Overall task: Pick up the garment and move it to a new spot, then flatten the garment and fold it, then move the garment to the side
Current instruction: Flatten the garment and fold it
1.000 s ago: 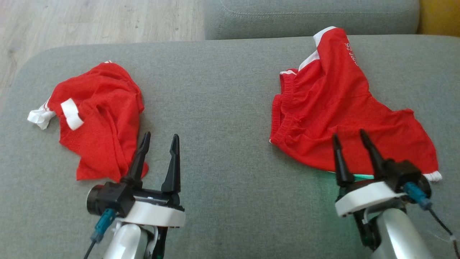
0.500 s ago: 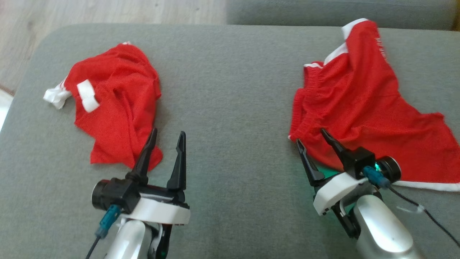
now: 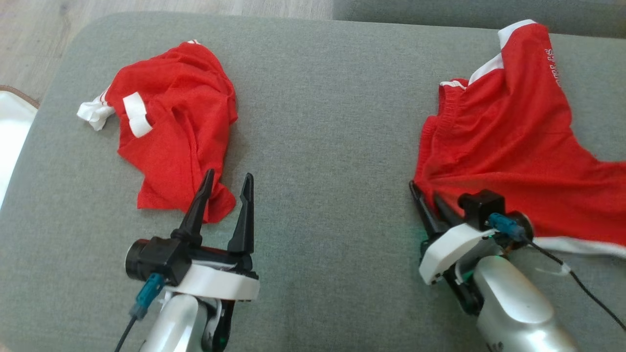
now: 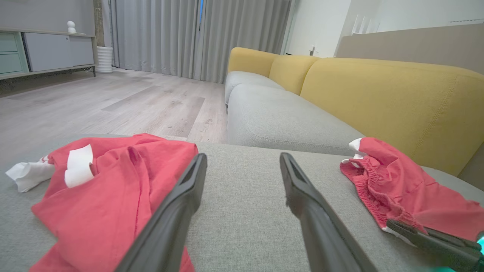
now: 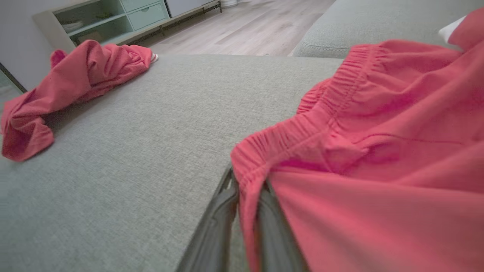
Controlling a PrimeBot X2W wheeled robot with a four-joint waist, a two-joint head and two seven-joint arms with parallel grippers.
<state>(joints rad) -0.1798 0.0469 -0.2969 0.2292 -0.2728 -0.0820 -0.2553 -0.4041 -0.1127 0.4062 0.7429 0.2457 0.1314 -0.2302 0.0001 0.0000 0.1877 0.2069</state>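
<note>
Here the right gripper (image 3: 424,193) sits at the near left corner of the red shorts (image 3: 508,142). Its two dark fingers are drawn close together with a fold of the elastic waistband (image 5: 329,102) pinched between them. In the right wrist view the red cloth runs down between the fingers and drapes over the one on that view's right. The shorts lie on the right part of the grey cushion (image 3: 323,122), spread unevenly and rumpled, with white trim (image 3: 489,73) at the far end and a white hem along the near edge behind the gripper's wrist. The left gripper (image 3: 229,175) stands wide open and holds nothing, poised over the cushion's near left part. In the head view its left fingertip overlaps the near corner of a crumpled red shirt (image 3: 176,117); I cannot tell whether it touches the cloth. The shirt lies bunched on the left part of the cushion, well apart from the shorts, with bare grey fabric between them. Beyond the cushion are a wooden floor (image 3: 29,39) and, in the left wrist view, a yellow sofa back (image 4: 378,90).
</note>
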